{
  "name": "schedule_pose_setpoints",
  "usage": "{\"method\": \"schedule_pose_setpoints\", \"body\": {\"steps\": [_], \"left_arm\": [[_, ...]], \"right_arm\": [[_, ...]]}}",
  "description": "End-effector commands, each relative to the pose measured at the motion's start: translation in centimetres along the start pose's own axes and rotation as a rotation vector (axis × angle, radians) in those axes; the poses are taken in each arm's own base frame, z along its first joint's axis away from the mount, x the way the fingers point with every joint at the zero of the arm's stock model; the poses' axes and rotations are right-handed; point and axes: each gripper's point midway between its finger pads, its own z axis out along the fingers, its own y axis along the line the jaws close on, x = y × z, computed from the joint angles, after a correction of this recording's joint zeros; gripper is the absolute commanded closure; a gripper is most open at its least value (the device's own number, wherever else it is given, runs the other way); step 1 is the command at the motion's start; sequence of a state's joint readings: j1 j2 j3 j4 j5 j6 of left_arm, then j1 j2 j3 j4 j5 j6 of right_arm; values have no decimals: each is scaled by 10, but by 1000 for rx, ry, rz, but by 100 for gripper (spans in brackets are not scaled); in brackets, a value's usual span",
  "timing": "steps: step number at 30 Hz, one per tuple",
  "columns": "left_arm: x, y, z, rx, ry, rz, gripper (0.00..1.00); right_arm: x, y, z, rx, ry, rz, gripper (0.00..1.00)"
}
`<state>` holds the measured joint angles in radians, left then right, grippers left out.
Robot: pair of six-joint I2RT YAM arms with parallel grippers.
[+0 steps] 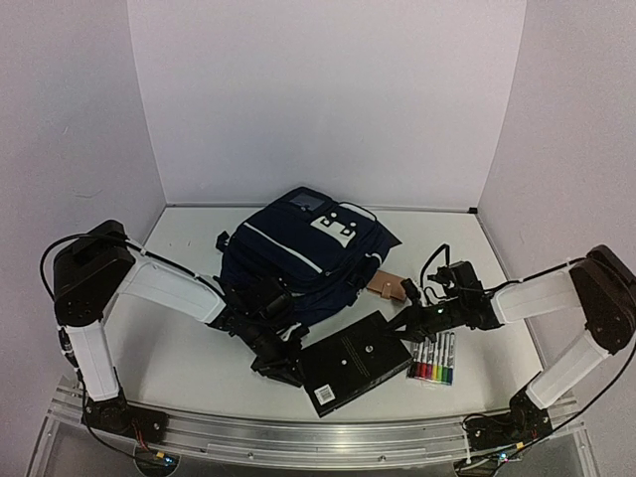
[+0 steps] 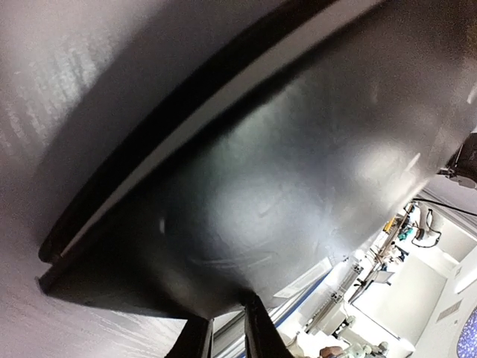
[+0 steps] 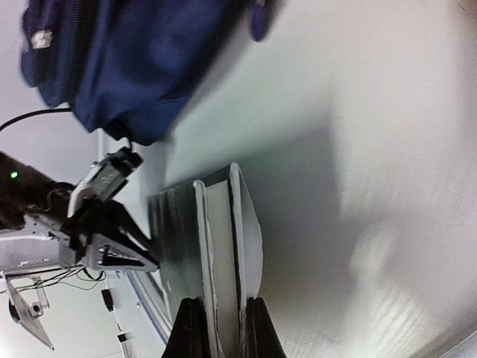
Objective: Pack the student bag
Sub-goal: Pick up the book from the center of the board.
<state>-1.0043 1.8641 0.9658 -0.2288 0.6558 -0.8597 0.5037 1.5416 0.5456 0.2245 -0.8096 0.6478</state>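
You have the student bag (image 1: pixel 298 253) lying at mid-table toward the back wall, navy, with its white-striped face up. A black book (image 1: pixel 353 366) sits directly in front of it, between the bag and the arm bases, and is held from both ends.

Your right gripper (image 3: pixel 223 332) pinches the book's right edge, one finger against each cover. Your left gripper (image 2: pixel 223 335) is at the opposite corner with its fingers nearly together. They appear to nip that corner, though the close view is too dark to confirm it.

A pack of coloured markers (image 1: pixel 434 360) lies just beside the book's right side. A flat tan piece (image 1: pixel 386 288) lies between the bag and the right gripper. The left wrist crosses the bag's near edge.
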Motion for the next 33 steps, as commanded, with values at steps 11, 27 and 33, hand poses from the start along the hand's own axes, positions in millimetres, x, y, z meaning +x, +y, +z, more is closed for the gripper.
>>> {"method": "schedule_pose_setpoints", "body": {"steps": [11,27,33], "left_arm": [[-9,-35,-109,30,-465,238,11],[7,-185,-244,506,-738,561,0],[-2,-193,-251,569,-744,534,0]], "right_arm": [[-26,159,-95,-221,-175,-97,100],[-53,272,-178,-393,-348,-288,100],[-51,290,-186,-479,-345,-318,100]]}}
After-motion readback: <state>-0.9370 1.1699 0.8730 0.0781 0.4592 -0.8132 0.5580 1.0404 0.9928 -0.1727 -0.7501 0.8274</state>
